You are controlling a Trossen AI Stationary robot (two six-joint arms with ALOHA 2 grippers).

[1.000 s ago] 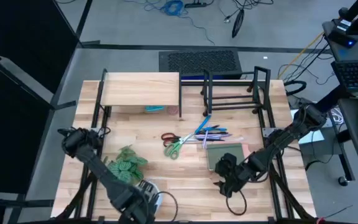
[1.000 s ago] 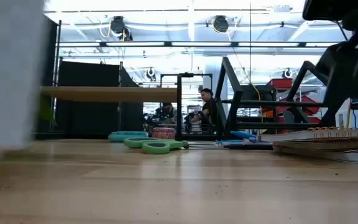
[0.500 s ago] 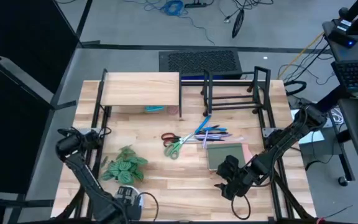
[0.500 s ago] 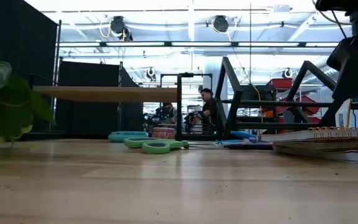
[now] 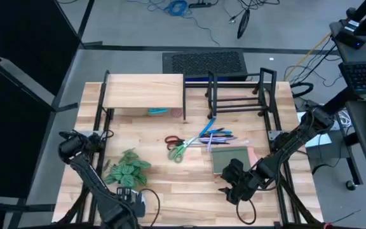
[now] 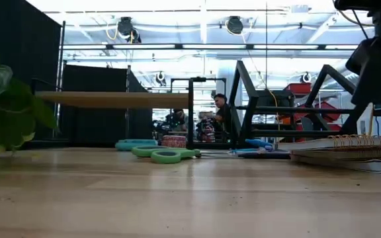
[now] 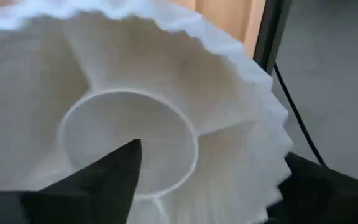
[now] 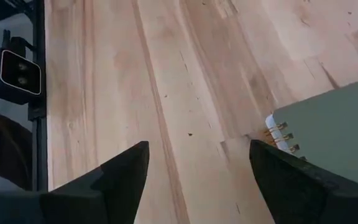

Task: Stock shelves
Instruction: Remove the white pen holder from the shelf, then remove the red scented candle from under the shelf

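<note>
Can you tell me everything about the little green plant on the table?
The plant has broad green leaves with pale veins, spreading out flat as seen from above. It sits on the wooden table toward the front left, apart from the scissors and pens. In the low view its leaves show at the left edge. It does not stand in the white fluted pot before the left pincer.

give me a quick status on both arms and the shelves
Left gripper open over white fluted pot, table's front-left. Right gripper open beside green notebook. Wood shelf and black rack unstocked.
</note>
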